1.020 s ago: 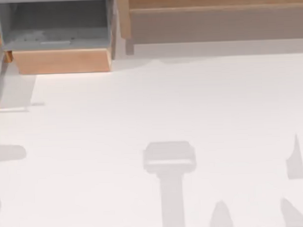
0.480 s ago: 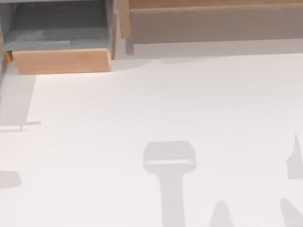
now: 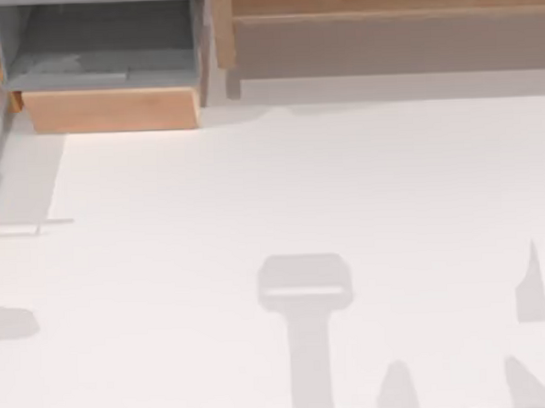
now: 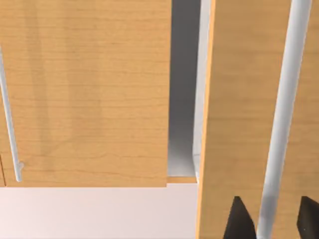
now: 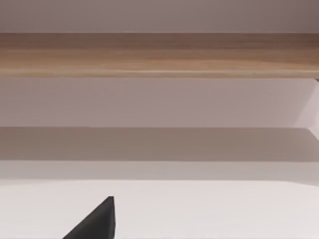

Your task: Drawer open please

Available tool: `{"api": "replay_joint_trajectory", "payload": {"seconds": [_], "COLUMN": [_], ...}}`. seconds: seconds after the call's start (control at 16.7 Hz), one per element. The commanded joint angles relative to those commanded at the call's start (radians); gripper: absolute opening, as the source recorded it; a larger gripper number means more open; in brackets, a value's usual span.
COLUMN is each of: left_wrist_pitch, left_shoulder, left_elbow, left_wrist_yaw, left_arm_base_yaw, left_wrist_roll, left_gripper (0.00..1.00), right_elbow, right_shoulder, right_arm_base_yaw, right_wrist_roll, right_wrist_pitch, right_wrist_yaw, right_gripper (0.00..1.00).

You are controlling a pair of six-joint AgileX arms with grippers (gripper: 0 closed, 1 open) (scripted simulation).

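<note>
From above, the drawer is sitting pulled out at the white table's far left. In my left wrist view, my left hand is straddling a silver bar handle, fingers apart. My right hand's fingertip is hovering over the table; its opening I cannot tell.

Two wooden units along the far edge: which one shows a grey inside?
The drawer at the top view's left: grey walls and floor behind a short light-brown front panel. The longer shelf to its right has a brownish-grey recess.
</note>
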Motion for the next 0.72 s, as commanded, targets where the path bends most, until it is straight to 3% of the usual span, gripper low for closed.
{"api": "replay_joint_trajectory", "payload": {"seconds": [0.36,0.72], "left_wrist_pitch": [0.0,0.0], "left_shoulder": [0.0,0.0], "left_elbow": [0.0,0.0], "left_wrist_yaw": [0.0,0.0], "left_arm_base_yaw": [0.0,0.0], "left_wrist_roll": [0.0,0.0], "left_gripper": [0.98,1.0], "right_elbow": [0.0,0.0], "right_shoulder": [0.0,0.0], "right_arm_base_yaw": [0.0,0.0], "right_wrist_roll": [0.0,0.0], "right_wrist_pitch": [0.0,0.0], "right_wrist_yaw": [0.0,0.0], "right_gripper": [1.0,1.0]}}
